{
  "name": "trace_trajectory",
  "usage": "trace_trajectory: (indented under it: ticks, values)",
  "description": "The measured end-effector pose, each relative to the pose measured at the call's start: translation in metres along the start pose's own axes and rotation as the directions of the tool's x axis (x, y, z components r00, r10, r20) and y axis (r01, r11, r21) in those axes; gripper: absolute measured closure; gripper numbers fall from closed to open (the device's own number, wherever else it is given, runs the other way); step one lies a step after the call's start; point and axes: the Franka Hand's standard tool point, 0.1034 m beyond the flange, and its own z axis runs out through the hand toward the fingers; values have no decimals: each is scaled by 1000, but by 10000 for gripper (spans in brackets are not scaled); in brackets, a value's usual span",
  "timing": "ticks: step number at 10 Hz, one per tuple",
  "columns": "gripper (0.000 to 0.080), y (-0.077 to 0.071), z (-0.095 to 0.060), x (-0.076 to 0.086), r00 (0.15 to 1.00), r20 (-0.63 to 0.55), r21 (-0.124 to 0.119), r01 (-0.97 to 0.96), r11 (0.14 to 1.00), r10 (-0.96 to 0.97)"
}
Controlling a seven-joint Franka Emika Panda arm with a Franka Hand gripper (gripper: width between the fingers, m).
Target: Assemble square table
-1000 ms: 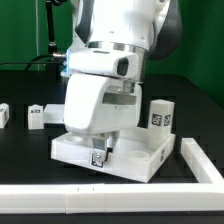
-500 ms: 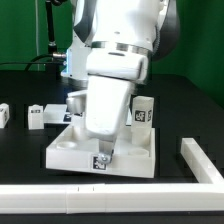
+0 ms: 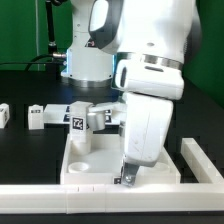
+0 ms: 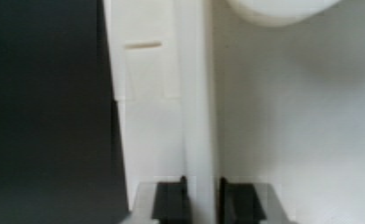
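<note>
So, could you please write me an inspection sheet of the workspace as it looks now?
Surface: black table, matte, no spill seen.
Job's things: square tabletop lies flat with its rim up, and the back-left socket holds an upright tagged leg, while the front socket in view is empty; loose tagged legs sit behind it.
Clutter: nothing seen.
Grippers: gripper shut on the square tabletop's front rim; in the wrist view its fingers stand on either side of the rim.
Cables: one thin dark line at the back, perhaps a cable.
Surroundings: white bar fence along the front and the exterior view's right; green wall behind.
</note>
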Motion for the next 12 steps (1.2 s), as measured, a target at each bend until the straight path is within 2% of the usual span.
trace_trajectory:
  ticks: [3, 6, 8, 10, 11, 12]
  values:
    - [728, -2, -3, 15, 1000, 11, 46, -25, 999, 24]
    - [728, -6, -6, 34, 997, 10, 67, -74, 995, 74]
    - [718, -6, -8, 31, 997, 19, 73, -71, 995, 70]
    - [718, 2, -24, 22, 997, 28, 78, -76, 994, 74]
    - [468, 7, -35, 18, 996, 35, 83, -82, 993, 79]
    - [330, 12, -47, 13, 995, 40, 86, -91, 992, 87]
